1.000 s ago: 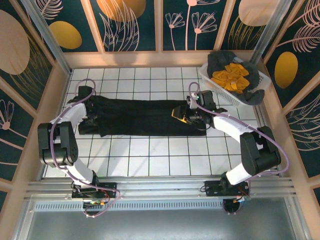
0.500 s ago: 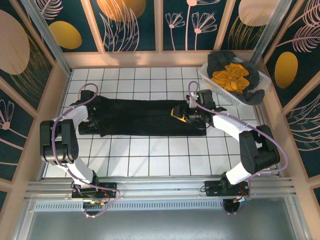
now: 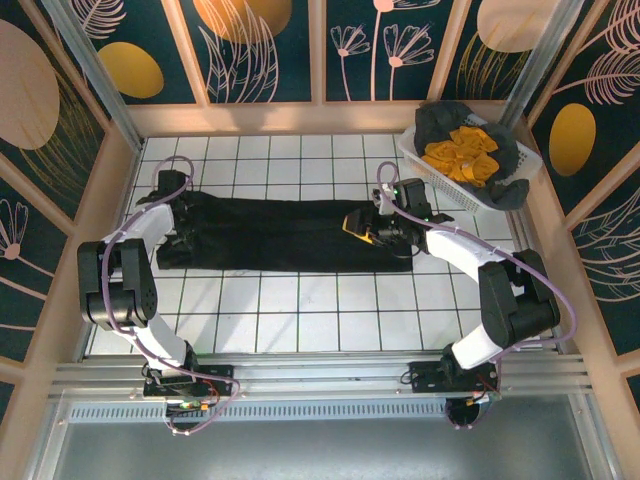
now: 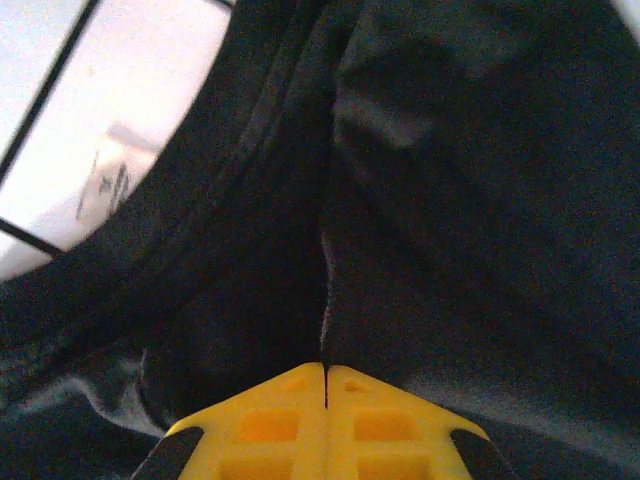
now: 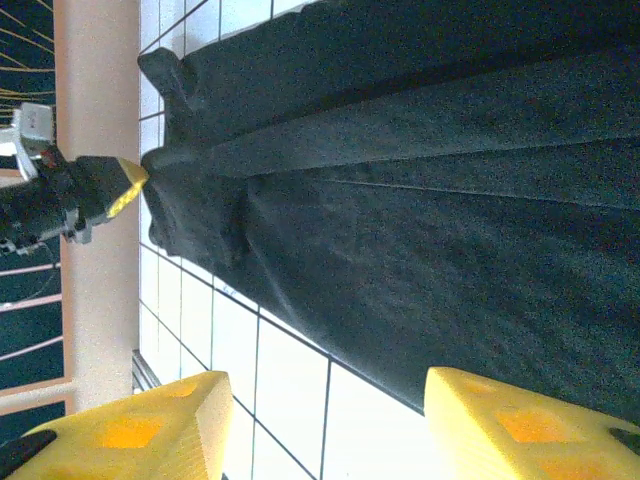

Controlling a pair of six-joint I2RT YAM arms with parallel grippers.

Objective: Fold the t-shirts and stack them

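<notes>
A large black t-shirt (image 3: 280, 235) lies folded into a long band across the white tiles. At its left end my left gripper (image 3: 184, 226) is shut, and in the left wrist view its yellow fingertips (image 4: 326, 378) meet on a raised ridge of the black t-shirt (image 4: 480, 200). My right gripper (image 3: 352, 228) hovers over the right part of the band. It is open in the right wrist view (image 5: 330, 410), with bare tile and the edge of the black t-shirt (image 5: 420, 200) between its fingers. The left gripper (image 5: 125, 188) also shows at the shirt's far end there.
A white lattice basket (image 3: 455, 192) stands at the back right corner, holding a crumpled mustard-yellow shirt (image 3: 462, 152) and dark grey cloth (image 3: 440, 120). Wooden frame rails border the tiled table at the back, left and right. Bare tiles lie in front of the black shirt.
My left gripper has closed on the cloth at the shirt's left end and shifted slightly. The right arm has stayed in place, still open.
</notes>
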